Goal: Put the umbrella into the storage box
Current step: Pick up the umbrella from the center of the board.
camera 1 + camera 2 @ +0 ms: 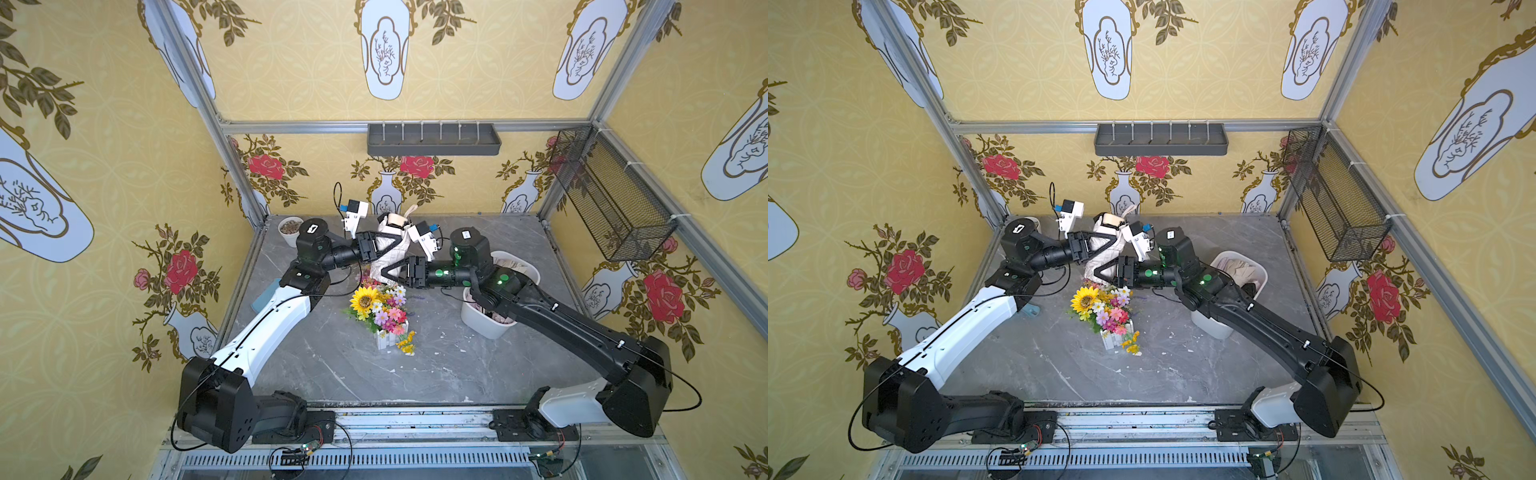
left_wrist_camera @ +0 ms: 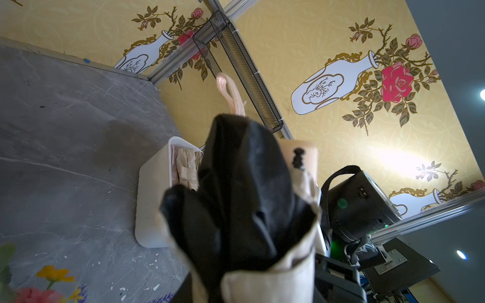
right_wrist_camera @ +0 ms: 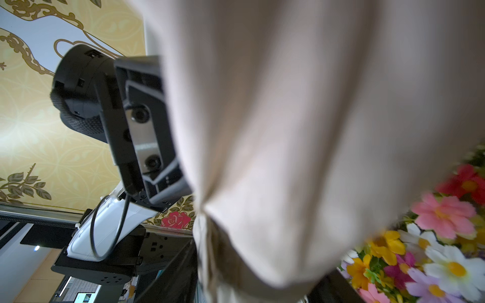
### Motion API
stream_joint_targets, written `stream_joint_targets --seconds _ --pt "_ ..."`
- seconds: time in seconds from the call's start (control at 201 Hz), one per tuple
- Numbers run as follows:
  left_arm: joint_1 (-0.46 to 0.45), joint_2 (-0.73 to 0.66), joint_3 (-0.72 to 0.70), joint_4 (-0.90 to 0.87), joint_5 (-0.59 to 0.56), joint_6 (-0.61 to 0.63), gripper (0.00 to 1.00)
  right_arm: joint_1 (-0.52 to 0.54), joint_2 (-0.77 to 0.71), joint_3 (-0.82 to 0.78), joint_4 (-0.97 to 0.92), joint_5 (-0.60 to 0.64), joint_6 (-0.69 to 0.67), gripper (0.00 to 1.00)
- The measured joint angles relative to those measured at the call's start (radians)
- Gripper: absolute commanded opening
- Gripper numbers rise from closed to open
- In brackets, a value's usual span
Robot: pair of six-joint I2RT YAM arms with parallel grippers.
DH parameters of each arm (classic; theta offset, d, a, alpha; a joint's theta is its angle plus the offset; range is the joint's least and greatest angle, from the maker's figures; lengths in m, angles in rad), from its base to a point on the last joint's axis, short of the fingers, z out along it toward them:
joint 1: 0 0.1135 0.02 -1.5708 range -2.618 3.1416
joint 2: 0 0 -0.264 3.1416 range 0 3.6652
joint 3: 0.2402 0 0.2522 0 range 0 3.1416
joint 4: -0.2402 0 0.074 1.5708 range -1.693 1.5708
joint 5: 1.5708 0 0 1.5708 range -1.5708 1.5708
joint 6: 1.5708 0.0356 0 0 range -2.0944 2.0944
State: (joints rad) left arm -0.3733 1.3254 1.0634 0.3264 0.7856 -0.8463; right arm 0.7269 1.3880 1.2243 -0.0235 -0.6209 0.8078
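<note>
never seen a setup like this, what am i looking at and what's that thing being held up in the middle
These are two robot arms mounted at the front of a grey table, each ending in a two-fingered gripper. Two pictures look down from above, taken by a pair of cameras side by side, so they nearly match. The other two come from small cameras on the arms' wrists, hence the odd close-ups.

Held upright between the arms is a folded umbrella, cream outside and black inside. The left gripper is clamped on it higher up. The right gripper is at its lower part, but I can't tell if it grips.

On the table are a white storage box with cloth things inside, a bunch of colourful flowers and a small round pot.
</note>
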Motion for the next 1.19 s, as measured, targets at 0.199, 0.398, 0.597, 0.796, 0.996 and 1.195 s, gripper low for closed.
stream_joint_targets --seconds 0.199,0.398,0.597,0.796,0.996,1.195 --pt "-0.004 0.005 -0.002 0.014 -0.005 -0.004 0.13 -0.001 -0.001 -0.005 0.022 0.018 0.022 0.61" --pt "-0.007 0.005 -0.002 0.018 -0.005 -0.016 0.16 -0.008 -0.006 -0.020 0.030 0.023 0.025 0.44" --pt "-0.010 0.006 -0.008 0.025 -0.007 -0.018 0.40 -0.016 -0.021 -0.045 0.050 0.015 0.027 0.33" --pt "-0.010 0.009 -0.021 0.042 -0.008 -0.029 0.66 -0.038 -0.042 -0.068 0.047 0.012 0.025 0.31" --pt "-0.008 0.006 -0.014 0.002 -0.026 0.005 0.79 -0.074 -0.064 -0.073 -0.021 0.044 0.022 0.27" --pt "0.001 -0.012 0.016 -0.122 -0.065 0.109 0.81 -0.144 -0.118 -0.100 -0.164 0.096 0.010 0.26"
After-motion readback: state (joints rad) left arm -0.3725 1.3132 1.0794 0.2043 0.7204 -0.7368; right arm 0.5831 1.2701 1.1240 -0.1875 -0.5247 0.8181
